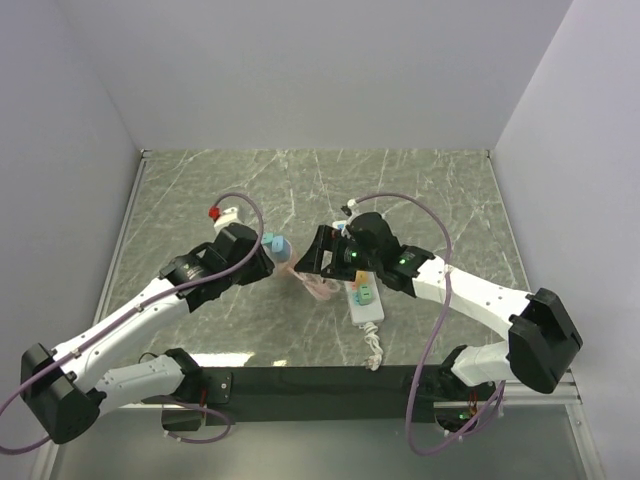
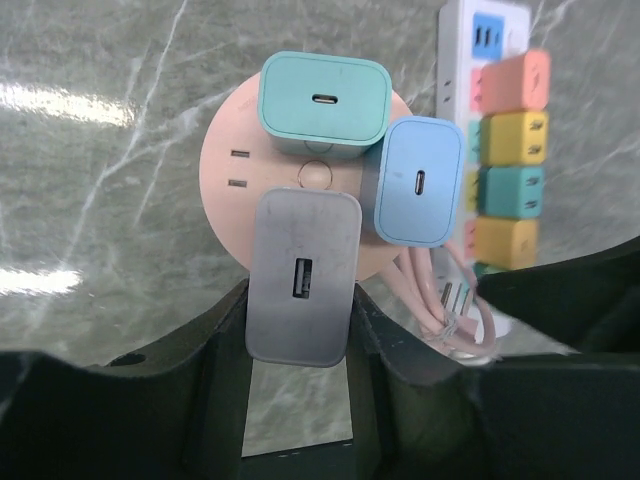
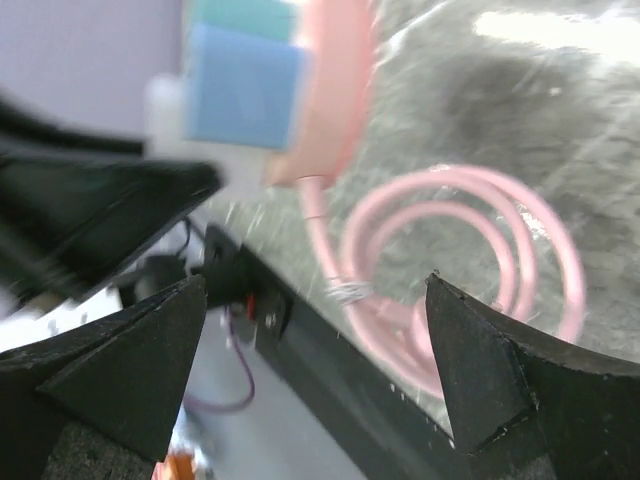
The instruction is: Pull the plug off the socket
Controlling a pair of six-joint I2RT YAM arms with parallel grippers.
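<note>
marble tbl (image 1: pixel 250 190); long white socket (image 2: pixel 455 40), pastel outlets (image 2: pixel 512 138); left gripper (image 2: pixel 300 300) clamps grey plug (image 2: pixel 300 240)

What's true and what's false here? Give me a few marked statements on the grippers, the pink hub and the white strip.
1. The left gripper is shut on the grey adapter. True.
2. The pink hub holds only that adapter. False: a teal adapter and a blue adapter are plugged in too.
3. The right gripper is open. True; the pink cord shows between its fingers.
4. In the left wrist view, the white power strip lies left of the hub. False: it lies to the right.
</note>
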